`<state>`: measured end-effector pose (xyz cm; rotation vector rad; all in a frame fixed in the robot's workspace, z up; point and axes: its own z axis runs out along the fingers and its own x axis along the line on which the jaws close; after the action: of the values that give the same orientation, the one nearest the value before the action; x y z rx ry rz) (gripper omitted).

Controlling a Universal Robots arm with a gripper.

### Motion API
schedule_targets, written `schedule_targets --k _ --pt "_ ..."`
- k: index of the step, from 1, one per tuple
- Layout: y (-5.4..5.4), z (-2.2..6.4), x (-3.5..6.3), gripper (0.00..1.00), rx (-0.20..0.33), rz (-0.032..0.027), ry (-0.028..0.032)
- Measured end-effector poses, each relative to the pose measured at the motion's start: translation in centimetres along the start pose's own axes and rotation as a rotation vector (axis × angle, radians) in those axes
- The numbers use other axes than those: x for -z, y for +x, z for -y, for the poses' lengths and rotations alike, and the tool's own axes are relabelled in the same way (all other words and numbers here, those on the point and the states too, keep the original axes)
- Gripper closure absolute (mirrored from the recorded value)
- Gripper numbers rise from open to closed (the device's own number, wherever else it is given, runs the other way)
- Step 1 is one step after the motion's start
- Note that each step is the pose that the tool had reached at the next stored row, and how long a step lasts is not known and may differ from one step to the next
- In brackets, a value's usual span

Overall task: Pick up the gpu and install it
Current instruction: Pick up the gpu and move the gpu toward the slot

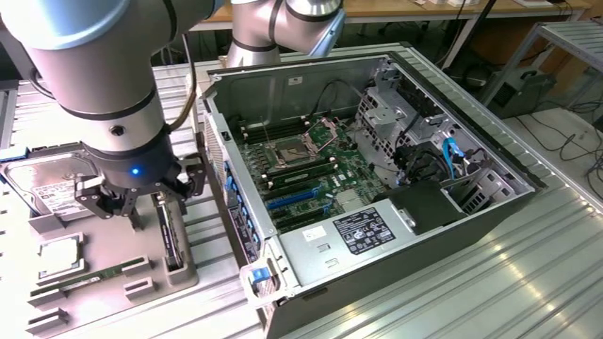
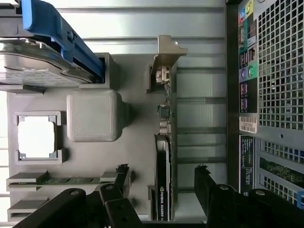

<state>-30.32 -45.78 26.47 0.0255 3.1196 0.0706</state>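
Open computer case (image 1: 377,176) just beside the grey tray (image 1: 118,244). Over the tray, gripper (image 2: 160,175) spread wide, gripping nothing, fingers (image 2: 204,185) flanking the gpu (image 2: 161,161), clear of it on both sides. Stands on edge in the tray's slot.

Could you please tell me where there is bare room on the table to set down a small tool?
The ribbed table is bare on the exterior view's right of the computer case. The grey fixture is crowded: hard drive, processor, memory stick, gpu, with the gripper above.
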Motion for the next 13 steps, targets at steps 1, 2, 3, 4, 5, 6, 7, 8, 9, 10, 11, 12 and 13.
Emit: schedule_targets --k 1,2,3,4,5,6,7,8,9,10,11,12,13 --pt "0.0 0.01 -0.19 0.34 0.0 0.0 0.0" --pt "0.0 0.02 -0.39 0.34 0.0 0.0 0.0" --pt "0.0 0.02 -0.56 0.34 0.0 -0.0001 0.0001" --pt "0.0 0.03 -0.71 0.34 0.0 -0.0001 0.0001" --pt "0.0 0.04 -0.92 0.34 0.0 0.0 0.0" --pt "0.0 0.05 -1.19 0.34 0.0 -0.0005 0.0001" --pt "0.0 0.06 -1.44 0.34 0.0 -0.0009 0.0002" --pt "0.0 0.07 -1.71 0.34 0.0 -0.0014 0.0002" --pt "-0.1 0.09 -1.99 0.34 0.0 -0.0018 0.0001" --pt "-0.1 0.09 -2.17 0.34 0.0 -0.0019 0.0001" --pt "-0.1 0.1 -2.35 0.34 0.0 -0.0021 0.0001" --pt "-0.1 0.11 -2.57 0.34 0.0 -0.0024 0.0001" --pt "-0.1 0.12 -2.74 0.34 0.0 -0.0026 0.0001"
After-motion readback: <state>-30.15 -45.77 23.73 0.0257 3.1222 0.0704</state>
